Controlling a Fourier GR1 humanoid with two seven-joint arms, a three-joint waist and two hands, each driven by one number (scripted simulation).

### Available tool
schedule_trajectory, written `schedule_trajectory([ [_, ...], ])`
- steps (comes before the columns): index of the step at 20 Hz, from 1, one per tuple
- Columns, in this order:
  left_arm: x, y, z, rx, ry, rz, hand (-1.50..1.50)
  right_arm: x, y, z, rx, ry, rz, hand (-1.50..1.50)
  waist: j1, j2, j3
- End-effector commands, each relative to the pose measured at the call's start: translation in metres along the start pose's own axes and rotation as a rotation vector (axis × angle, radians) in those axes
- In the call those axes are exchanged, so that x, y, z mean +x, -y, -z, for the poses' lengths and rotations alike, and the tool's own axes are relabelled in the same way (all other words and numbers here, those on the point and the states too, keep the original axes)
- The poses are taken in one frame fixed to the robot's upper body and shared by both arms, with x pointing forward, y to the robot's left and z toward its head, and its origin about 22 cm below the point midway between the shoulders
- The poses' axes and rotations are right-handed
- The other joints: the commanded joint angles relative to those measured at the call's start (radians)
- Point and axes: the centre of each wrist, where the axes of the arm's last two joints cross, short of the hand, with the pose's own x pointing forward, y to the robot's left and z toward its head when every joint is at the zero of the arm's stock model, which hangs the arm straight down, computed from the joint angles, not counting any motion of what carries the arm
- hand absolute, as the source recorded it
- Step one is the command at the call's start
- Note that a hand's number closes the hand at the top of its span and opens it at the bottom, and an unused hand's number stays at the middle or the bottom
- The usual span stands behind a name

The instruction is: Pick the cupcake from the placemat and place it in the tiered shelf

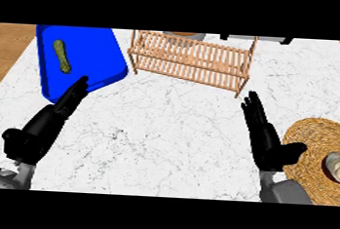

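Both hands have their fingers straight and spread free, holding nothing: the left hand point(42, 127) points its fingertips at the near edge of a blue board point(97, 49) bearing a green oblong thing point(61, 56), while the right hand point(270, 148) stands edge-up just beside the woven placemat point(308, 138). The cupcake point(338, 166) sits on that placemat at the view's right edge, apart from the right hand's thumb. Beyond them on the marble counter point(172, 126) stands the wooden tiered shelf point(194, 59), well apart from the cupcake

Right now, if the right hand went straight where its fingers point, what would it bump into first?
Probably the right end of the tiered shelf, just ahead of the right hand; height is hard to judge.
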Motion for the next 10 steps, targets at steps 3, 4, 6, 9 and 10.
schedule_trajectory([
  [3,-0.037,-0.016,-0.017,0.179,-0.207,-0.119,0.0,0.036,0.117,-0.015,-0.261,0.1,-0.279,1.5,-0.085,0.02,-0.014],
  [4,-0.052,-0.022,-0.028,0.232,-0.29,-0.139,0.0,0.058,0.151,-0.019,-0.357,0.145,-0.356,1.5,-0.111,0.013,-0.017],
  [6,-0.077,-0.02,-0.042,0.327,-0.425,-0.209,0.0,0.086,0.203,-0.032,-0.526,0.201,-0.492,1.5,-0.16,0.013,-0.02],
  [9,-0.083,-0.01,-0.047,0.31,-0.467,-0.317,0.0,0.063,0.271,-0.097,-0.809,-0.219,-0.571,1.5,-0.138,0.03,-0.016],
  [10,-0.084,-0.015,-0.041,0.317,-0.467,-0.327,0.0,0.068,0.283,-0.106,-0.821,-0.198,-0.518,1.5,-0.135,0.029,-0.013],
])
